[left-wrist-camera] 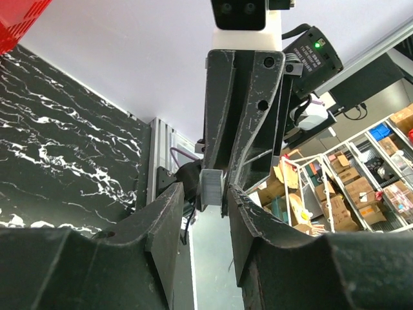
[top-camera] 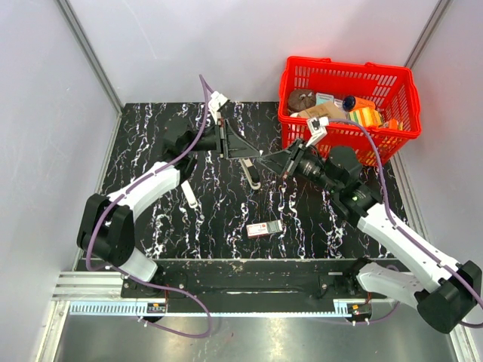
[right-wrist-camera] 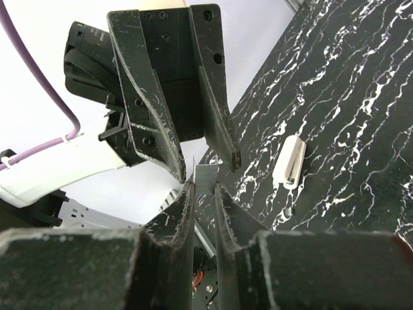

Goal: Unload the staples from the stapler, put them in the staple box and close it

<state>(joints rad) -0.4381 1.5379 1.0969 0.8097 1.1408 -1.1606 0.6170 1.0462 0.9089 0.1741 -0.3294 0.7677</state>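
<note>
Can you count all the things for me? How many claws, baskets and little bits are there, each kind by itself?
Claws: 2 (left claw, right claw)
Red basket: 1
Stapler: 1
White bar: 1
Pink-and-white box: 1
Small grey piece between the claws: 1
Total: 7, not counting what is inside the basket.

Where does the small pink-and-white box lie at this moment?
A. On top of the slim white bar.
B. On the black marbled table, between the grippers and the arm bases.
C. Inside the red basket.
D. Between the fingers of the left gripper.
B: the pink-and-white box lies flat and alone on the black marbled table, far from the red basket.
</note>
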